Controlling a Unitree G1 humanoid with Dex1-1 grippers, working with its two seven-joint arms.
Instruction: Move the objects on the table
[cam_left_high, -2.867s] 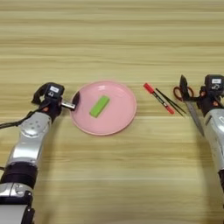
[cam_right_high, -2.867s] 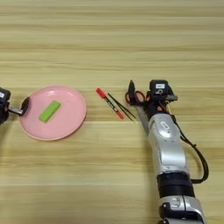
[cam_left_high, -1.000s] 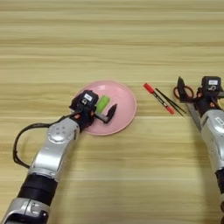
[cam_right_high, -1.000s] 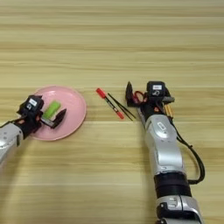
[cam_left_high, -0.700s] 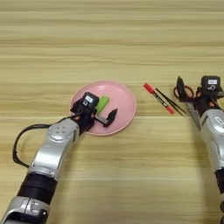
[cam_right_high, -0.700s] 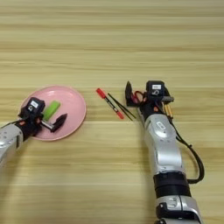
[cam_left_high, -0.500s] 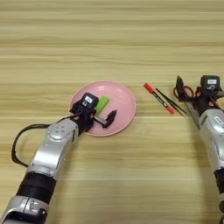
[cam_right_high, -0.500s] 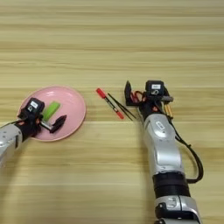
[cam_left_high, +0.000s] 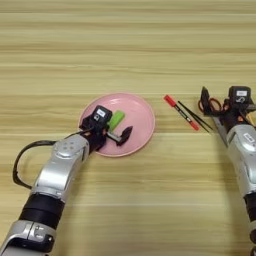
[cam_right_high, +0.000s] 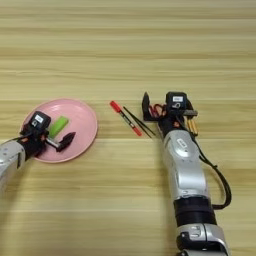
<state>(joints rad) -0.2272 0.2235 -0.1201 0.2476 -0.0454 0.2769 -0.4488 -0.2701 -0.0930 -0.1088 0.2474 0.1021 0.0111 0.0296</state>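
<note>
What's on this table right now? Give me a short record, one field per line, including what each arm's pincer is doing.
Table: light wooden planks
Plate: round, pink, left of centre
Block: small, green, lying on the plate
Left pincer: over the plate, fingers open, just beside the block
Marker: red, right of the plate
Tweezers: thin, black, beside the marker
Scissors: red-handled, by the right pincer
Right pincer: at the scissors, grip unclear

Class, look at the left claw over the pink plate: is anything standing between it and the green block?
Nothing visible does. The left claw is already over the pink plate, with the green block right beside its fingers and no other item between them. The red marker lies apart, off the plate to the right.
</note>
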